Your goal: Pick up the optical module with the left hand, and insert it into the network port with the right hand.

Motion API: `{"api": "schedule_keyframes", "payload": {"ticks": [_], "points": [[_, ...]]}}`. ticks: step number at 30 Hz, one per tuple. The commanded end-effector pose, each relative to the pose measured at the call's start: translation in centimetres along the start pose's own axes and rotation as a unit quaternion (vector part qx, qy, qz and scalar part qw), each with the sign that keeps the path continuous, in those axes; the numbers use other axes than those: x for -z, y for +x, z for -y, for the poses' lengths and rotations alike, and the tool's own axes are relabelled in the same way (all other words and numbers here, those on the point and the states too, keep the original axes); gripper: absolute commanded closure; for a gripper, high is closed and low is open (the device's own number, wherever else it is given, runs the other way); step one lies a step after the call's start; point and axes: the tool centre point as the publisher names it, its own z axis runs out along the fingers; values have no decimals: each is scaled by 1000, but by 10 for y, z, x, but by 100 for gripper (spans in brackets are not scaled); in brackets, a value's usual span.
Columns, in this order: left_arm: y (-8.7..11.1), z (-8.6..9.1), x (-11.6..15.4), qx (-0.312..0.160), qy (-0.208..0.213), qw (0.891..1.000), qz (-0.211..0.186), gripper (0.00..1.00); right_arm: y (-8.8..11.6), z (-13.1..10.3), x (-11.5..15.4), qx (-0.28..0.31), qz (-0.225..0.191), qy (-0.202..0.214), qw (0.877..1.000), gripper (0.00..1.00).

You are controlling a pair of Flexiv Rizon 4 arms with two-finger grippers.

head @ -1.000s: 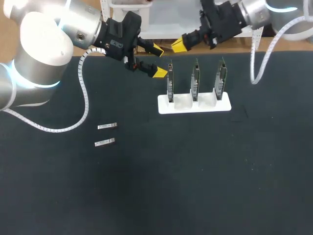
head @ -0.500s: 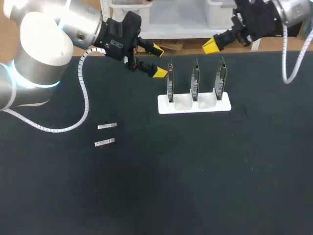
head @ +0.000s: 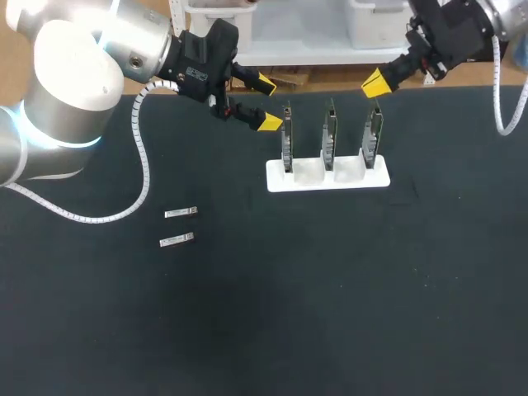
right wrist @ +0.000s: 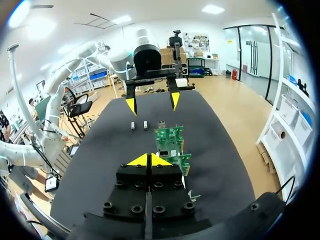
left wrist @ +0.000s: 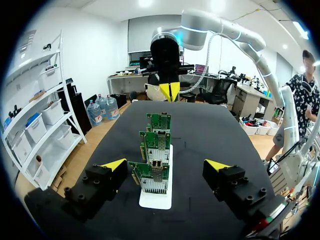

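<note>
Two small silver optical modules (head: pixel 181 213) (head: pixel 176 240) lie side by side on the black table, left of centre; in the right wrist view the modules (right wrist: pixel 139 125) show far ahead. A white stand (head: pixel 327 176) holds three upright green network cards (head: pixel 286 136) (head: pixel 330 132) (head: pixel 373 132). My left gripper (head: pixel 266 102) hovers open just left of the leftmost card, nothing between its fingers. In the left wrist view the left gripper (left wrist: pixel 167 165) frames the row of cards (left wrist: pixel 151 175). My right gripper (head: pixel 375 83) is shut and empty, above and behind the rightmost card; the right gripper (right wrist: pixel 149 159) faces the cards (right wrist: pixel 169 140).
The black table mat (head: pixel 330 289) spreads wide in front of the stand. A white coiled cable (head: pixel 140 165) hangs from my left arm over the table's left part. The table's back edge runs just behind both grippers.
My right gripper has swung to the right along the back edge, from behind the leftmost card to behind the rightmost card. The left arm has not moved.
</note>
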Motion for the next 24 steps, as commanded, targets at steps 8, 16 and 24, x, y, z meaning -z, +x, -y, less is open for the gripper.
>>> {"api": "schedule_keyframes", "payload": {"ticks": [8, 16, 24], "points": [[-1, -1, -1, 1, 1, 1000, -3, 0, 3, 0, -13, 6, -14, 15, 1000, 100], [-1, -1, -1, 1, 1, 1000, -3, 0, 3, 2, -18, 4, -18, 12, 1000, 100], [-1, -1, -1, 1, 1, 1000, -3, 0, 5, 7, -22, 2, -24, 14, 1000, 100]]}}
